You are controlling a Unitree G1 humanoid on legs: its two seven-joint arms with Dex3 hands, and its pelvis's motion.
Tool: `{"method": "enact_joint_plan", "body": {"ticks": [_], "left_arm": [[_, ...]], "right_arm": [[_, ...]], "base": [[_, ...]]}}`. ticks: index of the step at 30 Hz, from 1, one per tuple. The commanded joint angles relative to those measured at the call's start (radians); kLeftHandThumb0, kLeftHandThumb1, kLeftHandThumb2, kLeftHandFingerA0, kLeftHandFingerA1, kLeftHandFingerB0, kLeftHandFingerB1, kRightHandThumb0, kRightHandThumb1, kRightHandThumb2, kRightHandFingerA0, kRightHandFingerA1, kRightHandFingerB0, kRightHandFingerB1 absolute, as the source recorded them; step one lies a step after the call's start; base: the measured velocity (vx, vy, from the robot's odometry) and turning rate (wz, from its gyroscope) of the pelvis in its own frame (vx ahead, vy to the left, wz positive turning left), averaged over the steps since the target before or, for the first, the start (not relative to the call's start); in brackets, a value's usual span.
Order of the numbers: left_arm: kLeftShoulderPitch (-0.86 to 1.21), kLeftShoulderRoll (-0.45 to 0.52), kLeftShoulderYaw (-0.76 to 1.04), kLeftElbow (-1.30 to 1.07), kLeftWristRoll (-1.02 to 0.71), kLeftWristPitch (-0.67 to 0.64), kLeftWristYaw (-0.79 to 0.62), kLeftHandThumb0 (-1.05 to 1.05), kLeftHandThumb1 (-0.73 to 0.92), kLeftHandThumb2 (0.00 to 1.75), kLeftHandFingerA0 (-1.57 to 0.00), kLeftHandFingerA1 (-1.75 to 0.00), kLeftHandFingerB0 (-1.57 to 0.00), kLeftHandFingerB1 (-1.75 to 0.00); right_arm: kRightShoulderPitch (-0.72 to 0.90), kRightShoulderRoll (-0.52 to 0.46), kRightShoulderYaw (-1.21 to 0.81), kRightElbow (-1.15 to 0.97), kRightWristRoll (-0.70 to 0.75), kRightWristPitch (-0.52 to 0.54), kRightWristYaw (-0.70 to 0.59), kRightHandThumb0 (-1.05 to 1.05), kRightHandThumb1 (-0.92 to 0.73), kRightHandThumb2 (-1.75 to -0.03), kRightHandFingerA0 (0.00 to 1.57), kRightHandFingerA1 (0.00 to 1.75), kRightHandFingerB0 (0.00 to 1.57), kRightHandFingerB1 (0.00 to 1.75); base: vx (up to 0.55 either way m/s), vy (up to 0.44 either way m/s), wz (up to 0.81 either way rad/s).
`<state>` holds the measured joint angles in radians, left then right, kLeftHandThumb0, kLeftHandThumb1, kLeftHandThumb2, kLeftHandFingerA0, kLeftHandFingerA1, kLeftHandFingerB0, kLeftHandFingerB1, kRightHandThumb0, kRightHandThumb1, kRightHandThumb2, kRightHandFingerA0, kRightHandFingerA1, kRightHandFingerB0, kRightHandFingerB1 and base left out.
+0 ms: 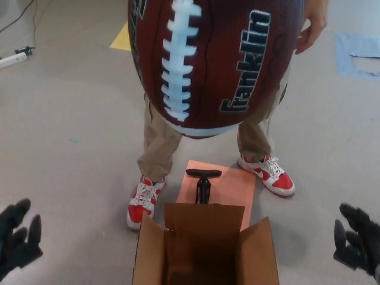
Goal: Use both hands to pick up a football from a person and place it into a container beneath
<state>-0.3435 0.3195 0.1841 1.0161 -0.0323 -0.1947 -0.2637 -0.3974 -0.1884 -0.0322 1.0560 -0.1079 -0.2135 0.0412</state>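
A large brown football (217, 59) with white laces and "Franklin" lettering fills the top middle of the head view, held by a person whose hand (312, 27) shows at its right side. Below it stands an open cardboard box (205, 249) with its flaps up. My left hand (18, 240) is low at the left edge, open with fingers spread, holding nothing. My right hand (356, 240) is low at the right edge, open as well. Both hands are far below the ball and to either side of the box.
The person stands just behind the box in tan trousers and red-and-white shoes (142, 202). A black pump (203, 184) stands on an orange mat (234, 190) between the feet. A blue patch (359, 53) and yellow tape (122, 38) mark the grey floor.
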Motion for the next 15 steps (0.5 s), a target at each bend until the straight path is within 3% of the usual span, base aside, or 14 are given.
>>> {"method": "enact_joint_plan", "body": {"ticks": [1,4,9,10,13,14,15], "left_arm": [[0.002,0.004,0.056,-0.012,-0.089,-0.120,-0.107,-0.88,0.82,1.12,0.00,-0.12,0.00,-0.08],[0.018,-0.021,0.068,-0.086,-0.116,-0.140,-0.130,-0.87,0.78,1.10,0.00,-0.13,0.00,-0.08],[0.074,-0.063,0.083,-0.285,-0.175,-0.111,-0.154,-0.95,0.76,1.10,0.00,-0.04,0.00,-0.06],[0.087,-0.068,0.086,-0.339,-0.193,-0.093,-0.161,-0.93,0.79,1.08,0.00,-0.07,0.00,-0.02],[0.151,-0.078,0.083,-0.588,-0.223,-0.046,-0.157,-0.90,0.77,1.11,0.00,-0.11,0.00,-0.07],[0.163,-0.082,0.078,-0.654,-0.227,-0.033,-0.147,-0.85,0.69,0.92,0.00,-0.01,0.00,-0.01],[0.169,-0.087,0.078,-0.692,-0.236,-0.018,-0.144,-0.85,0.69,0.92,0.00,-0.01,0.00,-0.01]], "right_arm": [[0.012,-0.006,-0.054,-0.009,0.053,-0.206,-0.007,-0.86,-0.79,-1.12,0.07,0.25,0.06,0.18],[0.033,0.015,-0.089,-0.085,0.085,-0.274,-0.015,-0.87,-0.80,-1.13,0.08,0.36,0.07,0.18],[0.085,0.058,-0.159,-0.255,0.202,-0.300,0.070,-0.86,-0.78,-1.17,0.10,0.22,0.00,0.16],[0.104,0.067,-0.165,-0.313,0.226,-0.293,0.087,-0.92,-0.84,-1.15,0.07,0.19,0.06,0.09],[0.202,0.094,-0.168,-0.601,0.292,-0.261,0.118,-0.92,-0.85,-1.16,0.04,0.15,0.04,0.09],[0.227,0.095,-0.163,-0.679,0.296,-0.257,0.113,-0.90,-0.86,-1.16,0.05,0.15,0.05,0.11],[0.239,0.095,-0.162,-0.720,0.297,-0.253,0.111,-0.90,-0.86,-1.16,0.05,0.15,0.05,0.11]], "base": [[0.00,0.000,0.00],[0.00,0.000,0.00],[0.00,0.000,0.00],[0.00,0.000,0.00],[0.00,0.000,0.00],[0.00,0.000,0.00],[0.00,0.000,0.00]]}}
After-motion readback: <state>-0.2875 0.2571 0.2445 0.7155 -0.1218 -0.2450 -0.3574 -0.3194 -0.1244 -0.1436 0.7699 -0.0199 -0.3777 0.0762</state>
